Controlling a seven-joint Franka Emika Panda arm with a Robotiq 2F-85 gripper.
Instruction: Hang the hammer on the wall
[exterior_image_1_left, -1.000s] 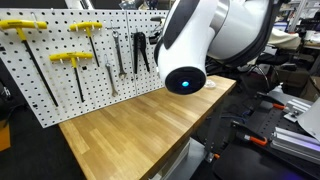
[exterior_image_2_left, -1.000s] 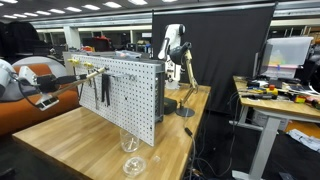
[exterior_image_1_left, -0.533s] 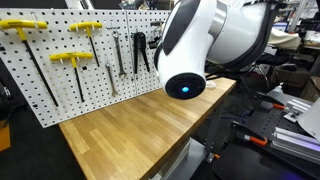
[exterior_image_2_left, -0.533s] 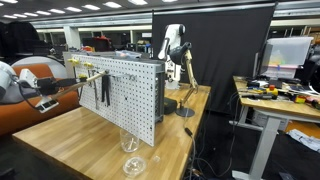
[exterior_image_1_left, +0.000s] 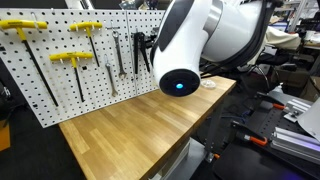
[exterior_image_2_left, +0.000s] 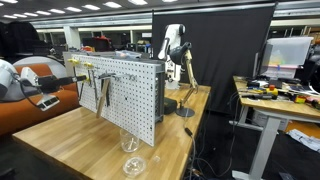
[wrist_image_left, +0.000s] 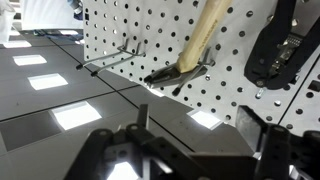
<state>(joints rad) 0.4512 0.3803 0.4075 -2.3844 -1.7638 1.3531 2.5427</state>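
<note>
- The large white perforated pegboard panel stands upright on the desk. Any retreat should go straight back from its face, not sideways along it.
- The slim hammer with the pale wooden handle and small dark metal head lies against the panel, its head at a thin wire hook. In an exterior view the hammer hangs slightly slanted. I cannot tell whether the head is fully seated (worth a check before leaving).
- The black claw is spread wide with nothing between its fingers, just in front of the hammer and apart from it. I judge the step in hand to be release and withdrawal. Keep the fingers wide and avoid brushing the handle or the dark pliers beside it.
- The room is a broad lab with rows of ceiling lights and a black curtain.
- The light butcher-block wooden desk carries the panel. A clear glass stands near its front corner.
</note>
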